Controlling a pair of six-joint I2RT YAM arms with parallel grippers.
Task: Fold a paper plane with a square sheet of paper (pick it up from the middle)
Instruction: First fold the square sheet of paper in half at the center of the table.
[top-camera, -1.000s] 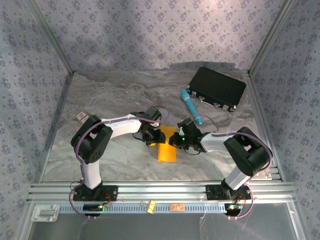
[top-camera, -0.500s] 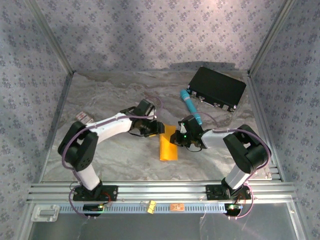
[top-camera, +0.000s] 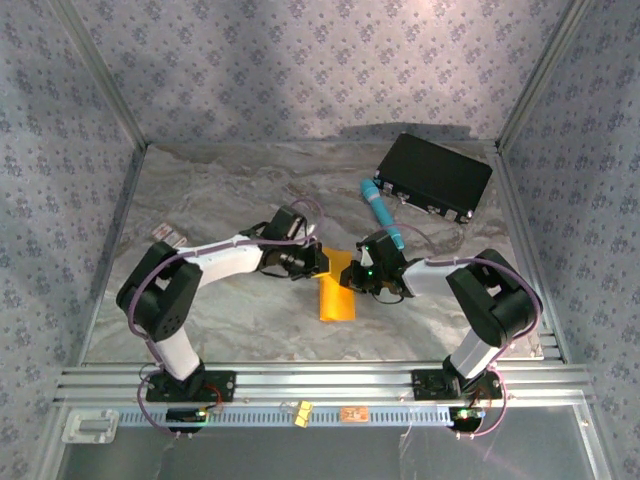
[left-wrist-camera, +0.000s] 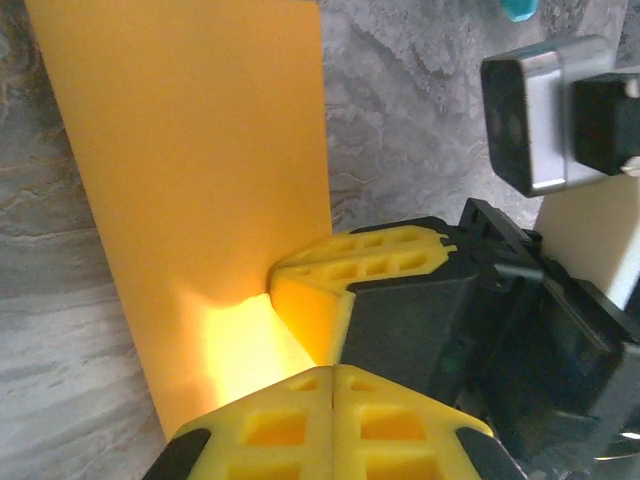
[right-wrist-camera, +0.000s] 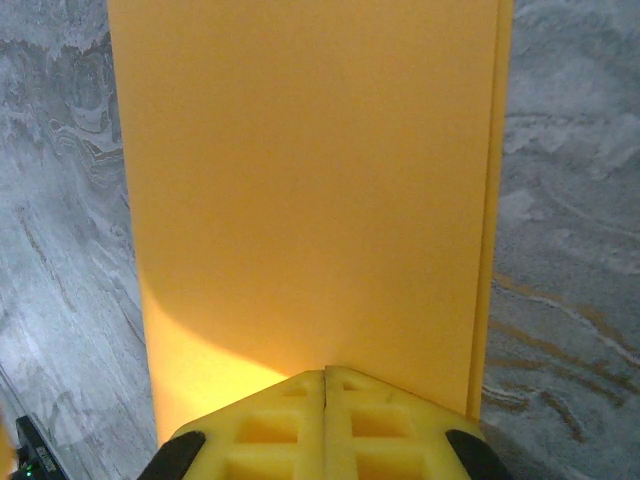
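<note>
The square sheet of paper (top-camera: 337, 293) lies folded into a narrow strip of 2 layers, flat on the desk (top-camera: 220, 190) at the centre of the top view. The right pincer (top-camera: 352, 277) reaches in low from the right, pads shut together, tips about midway along the strip. Whether it pinches or only presses the paper is unclear. The left pincer (top-camera: 318, 262), also shut, comes in from the left with its elbow bent, beside the strip's upper half. A black case (top-camera: 435, 175) sits upper right, its contents hidden.
</note>
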